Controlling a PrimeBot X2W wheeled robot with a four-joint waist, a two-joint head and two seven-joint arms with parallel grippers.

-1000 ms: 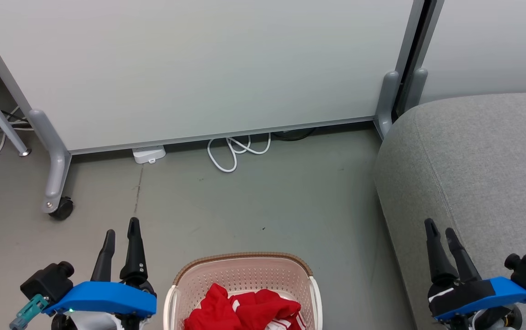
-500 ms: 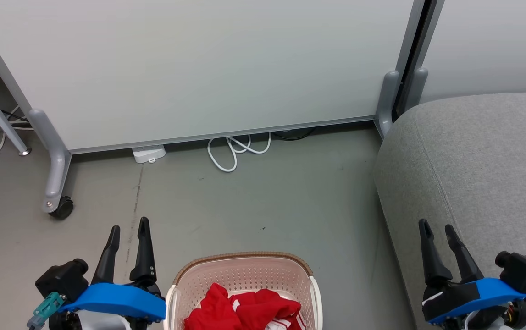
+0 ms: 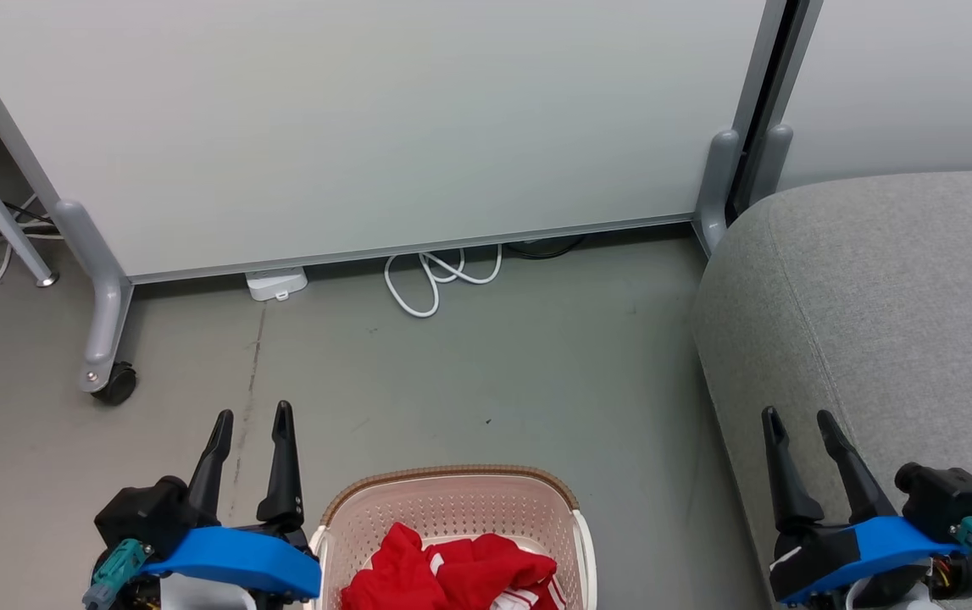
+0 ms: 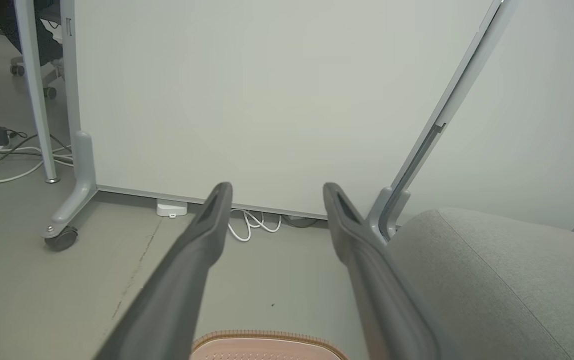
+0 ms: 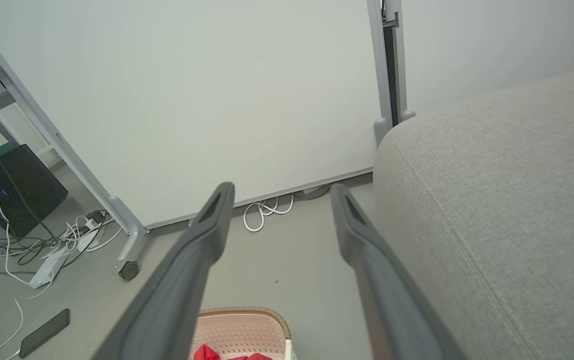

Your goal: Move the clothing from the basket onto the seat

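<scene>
Head view: basket (image 3: 452, 507) & clothing (image 3: 462, 578) cut off at btm edge, seat (image 3: 875, 296) at rt.

The left gripper (image 3: 252, 413) is seen at the lower left of the head view, jaws spread wide and pointed upward, nothing held. The right gripper (image 3: 797, 415) is seen at the lower right, likewise spread and empty.

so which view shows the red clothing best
The head view: the clothing lies bunched in the basket, red folds and white stripes plain. The right wrist view catches a red scrap at its bottom edge; the left wrist view reaches the basket's rim.
</scene>
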